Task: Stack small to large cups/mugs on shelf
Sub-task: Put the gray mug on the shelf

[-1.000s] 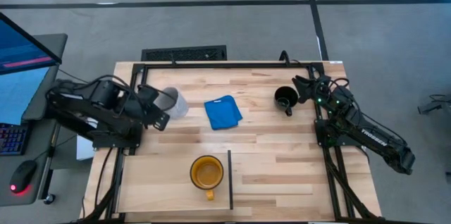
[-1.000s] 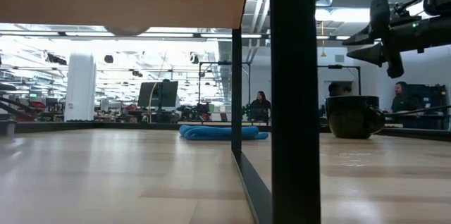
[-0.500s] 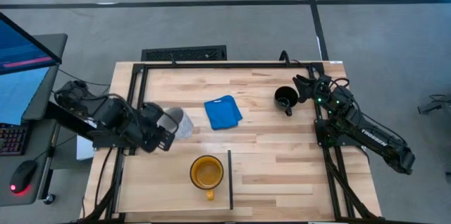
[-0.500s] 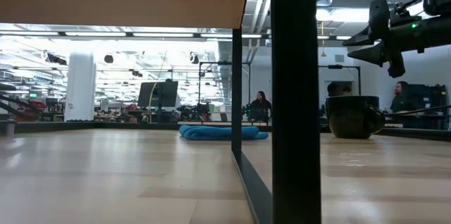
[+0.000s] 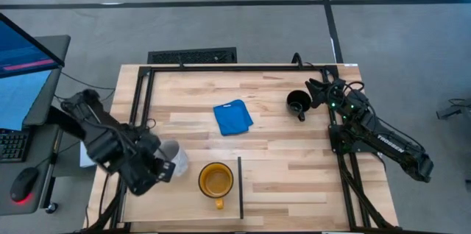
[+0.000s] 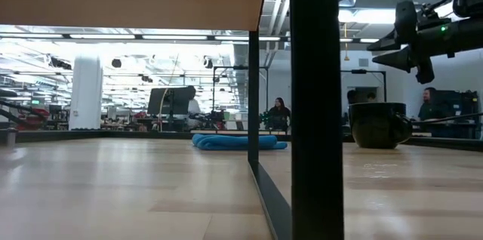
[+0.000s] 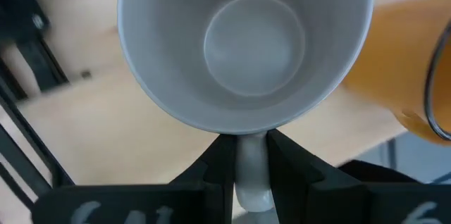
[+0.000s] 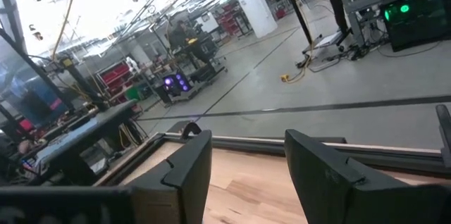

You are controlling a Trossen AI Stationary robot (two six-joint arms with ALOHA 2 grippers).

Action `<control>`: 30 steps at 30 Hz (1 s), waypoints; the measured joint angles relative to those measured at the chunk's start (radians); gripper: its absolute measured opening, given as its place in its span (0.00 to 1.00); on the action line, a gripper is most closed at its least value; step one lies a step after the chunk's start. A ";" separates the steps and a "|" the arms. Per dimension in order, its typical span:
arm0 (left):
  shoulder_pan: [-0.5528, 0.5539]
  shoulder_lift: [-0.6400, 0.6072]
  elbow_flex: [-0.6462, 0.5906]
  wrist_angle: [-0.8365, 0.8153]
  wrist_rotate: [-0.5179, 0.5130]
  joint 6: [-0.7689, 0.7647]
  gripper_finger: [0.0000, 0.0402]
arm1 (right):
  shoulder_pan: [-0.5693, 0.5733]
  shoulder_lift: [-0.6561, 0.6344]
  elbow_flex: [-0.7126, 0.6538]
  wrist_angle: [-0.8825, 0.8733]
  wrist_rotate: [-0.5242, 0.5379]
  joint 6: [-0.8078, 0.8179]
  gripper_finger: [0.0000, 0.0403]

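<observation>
Overhead first: my left gripper (image 5: pixel 163 168) is at the table's near-left, carrying the grey-white mug (image 5: pixel 172 157), which sits just beside the yellow mug (image 5: pixel 215 180). That yellow mug stands on the shelf (image 5: pixel 176 197), handle toward the near edge, close against the dark divider (image 5: pixel 240 187). Blue cloth (image 5: pixel 232 117) lies mid-table toward the far side. Right gripper (image 5: pixel 318 91) waits at the far right, near the black mug (image 5: pixel 297 102) but apart from it.

Low view: divider post (image 6: pixel 316 104) fills the middle; cloth (image 6: pixel 238 142) beyond it, black mug (image 6: pixel 378 124) upright on the tabletop at right, right gripper (image 6: pixel 411 47) hanging above and beside it. People show in the room behind.

Left wrist: fingers (image 7: pixel 220 171) pinched on the grey-white mug's (image 7: pixel 246 41) handle, its mouth facing the camera, with the yellow mug (image 7: pixel 402 76) blurred close alongside.

Right wrist: fingers (image 8: pixel 187 168) spread apart, nothing between them, table edge (image 8: pixel 254 171) beyond.
</observation>
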 joint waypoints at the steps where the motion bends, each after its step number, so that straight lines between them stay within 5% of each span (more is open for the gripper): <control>1: -0.015 0.011 0.013 0.000 0.000 -0.028 0.12 | 0.000 0.000 0.000 -0.003 0.000 0.000 0.50; 12: -0.045 0.170 0.126 0.001 0.007 -0.089 0.12 | 0.000 0.000 0.000 -0.022 0.000 -0.001 0.50; 30: -0.042 0.204 0.142 0.006 0.056 -0.110 0.12 | 0.000 0.000 0.000 -0.047 -0.024 -0.001 0.50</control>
